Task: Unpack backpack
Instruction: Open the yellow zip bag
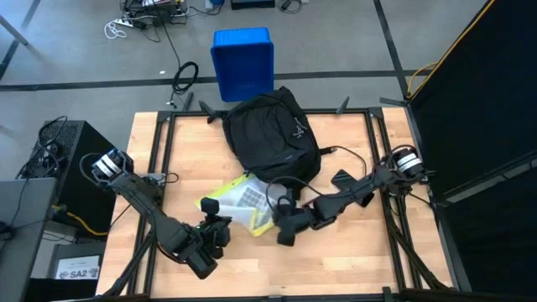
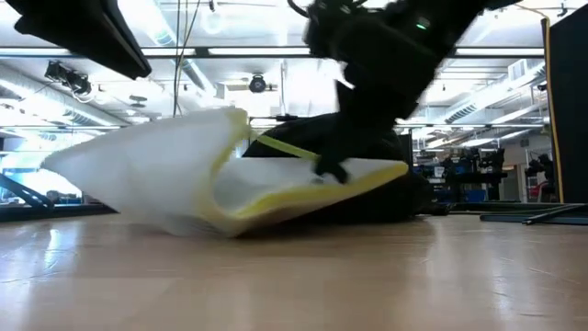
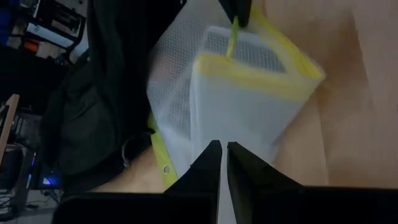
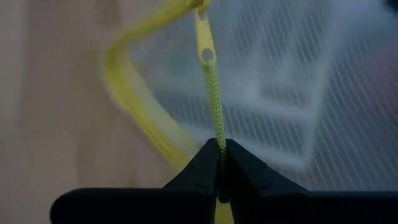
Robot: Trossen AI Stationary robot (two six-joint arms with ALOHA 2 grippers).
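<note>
— So how far along does the unpacking look?

— Partway, by the look of it. One item is out: a white mesh pouch with yellow trim (image 1: 239, 204) lies on the bench (image 1: 369, 252), touching the near edge of the backpack (image 1: 270, 134).

— And where does the backpack sit?

— From the bench centre, toward twelve o'clock, lying flat, with a blue bin (image 1: 243, 60) on the floor beyond it. Whether anything else is inside cannot be told; its opening is not visible.

— What is the right end effector (image 4: 219, 163) doing?

— Its fingers are pinched closed on the pouch's yellow zipper cord (image 4: 214, 106), at the pouch's four-o'clock corner. The cord runs taut up to the pull tab.

— And the left end effector (image 3: 221, 163)?

— Closed and empty, fingers nearly together, hovering at about seven o'clock of the pouch and pointing at it.

— What is left, then?

— Probably clearing the pouch away from the bag, then checking for more contents.
</note>
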